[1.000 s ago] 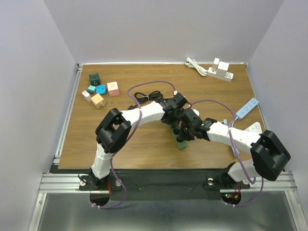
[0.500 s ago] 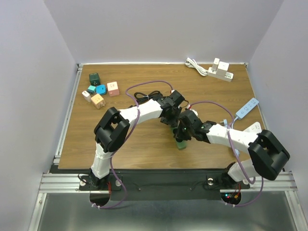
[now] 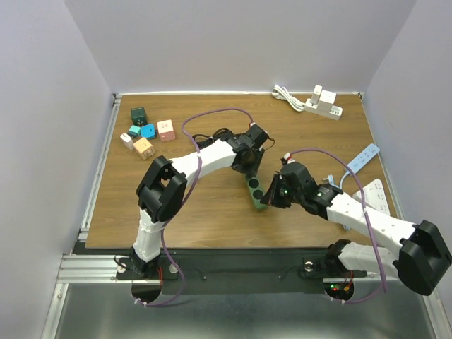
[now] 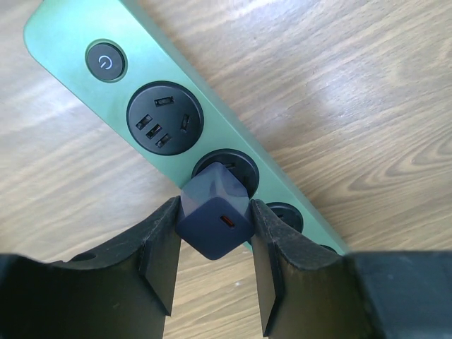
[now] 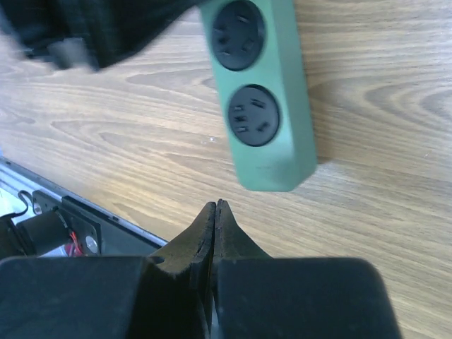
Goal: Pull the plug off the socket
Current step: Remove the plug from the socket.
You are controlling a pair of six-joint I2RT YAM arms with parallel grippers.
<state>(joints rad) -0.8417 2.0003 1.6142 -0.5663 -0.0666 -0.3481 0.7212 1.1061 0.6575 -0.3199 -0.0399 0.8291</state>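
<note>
A green power strip (image 3: 256,192) lies at an angle on the wooden table, in front of both arms. In the left wrist view the strip (image 4: 85,42) shows a round power button and several round sockets. My left gripper (image 4: 214,208) is shut on a dark blue cube plug (image 4: 215,229) over the second socket; I cannot tell whether its pins are still in. In the top view the left gripper (image 3: 248,164) is at the strip's far end. My right gripper (image 5: 215,205) is shut and empty, just off the strip's near end (image 5: 272,166), beside it in the top view (image 3: 272,198).
Several coloured cubes (image 3: 145,131) sit at the far left. A white power strip with adapters (image 3: 323,104) and a white cable (image 3: 286,95) lie at the far right. A white and blue strip (image 3: 362,159) lies by the right edge. A black cable (image 3: 219,139) is coiled behind the left arm.
My right arm has risen and turned by the green strip, uncovering it. My left gripper has shifted slightly toward the far side with the plug.
</note>
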